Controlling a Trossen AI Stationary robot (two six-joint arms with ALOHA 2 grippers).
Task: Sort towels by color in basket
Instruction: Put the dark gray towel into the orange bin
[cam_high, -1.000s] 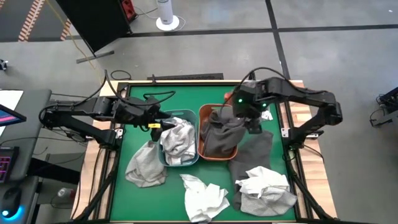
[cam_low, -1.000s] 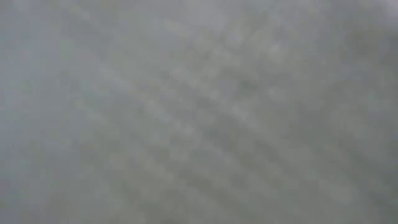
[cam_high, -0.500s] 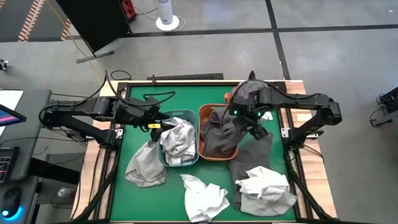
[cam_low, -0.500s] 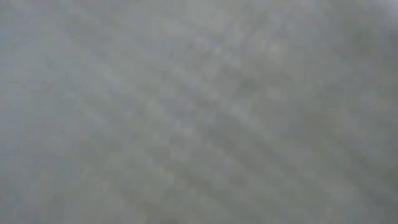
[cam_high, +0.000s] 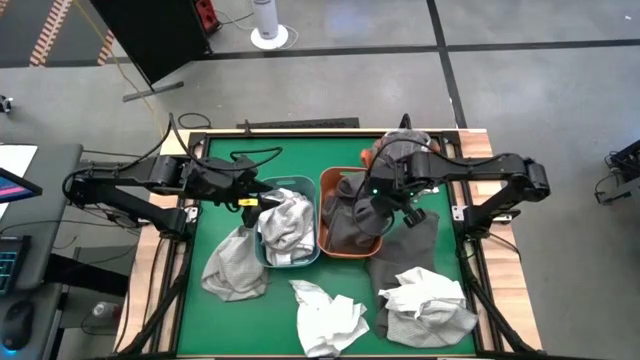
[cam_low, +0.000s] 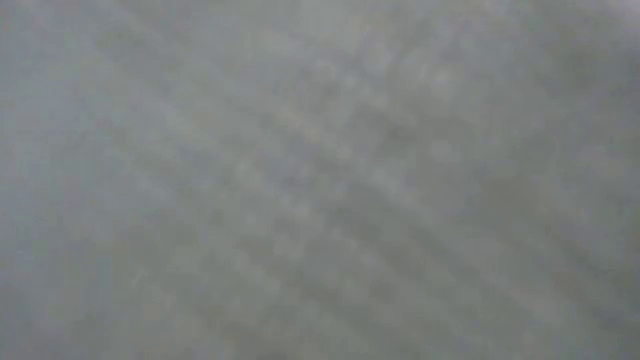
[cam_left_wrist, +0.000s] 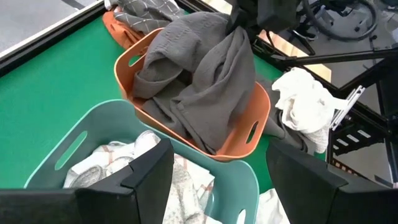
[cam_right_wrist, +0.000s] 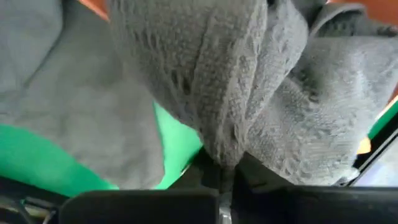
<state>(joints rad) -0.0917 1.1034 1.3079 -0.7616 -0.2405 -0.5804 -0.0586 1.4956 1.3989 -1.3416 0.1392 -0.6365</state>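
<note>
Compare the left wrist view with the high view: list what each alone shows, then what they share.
Only the left wrist view: the oval handle slot in the orange basket wall, and the left hand open, seen close from behind.

Only the high view: the whole green table, a light grey towel lying beside the teal basket, a white towel at the front edge, and the floor around the table.

Both: the dark grey towel spilling over the orange basket, pinched at its top by the right hand, plus the crumpled white towel beyond it.
</note>
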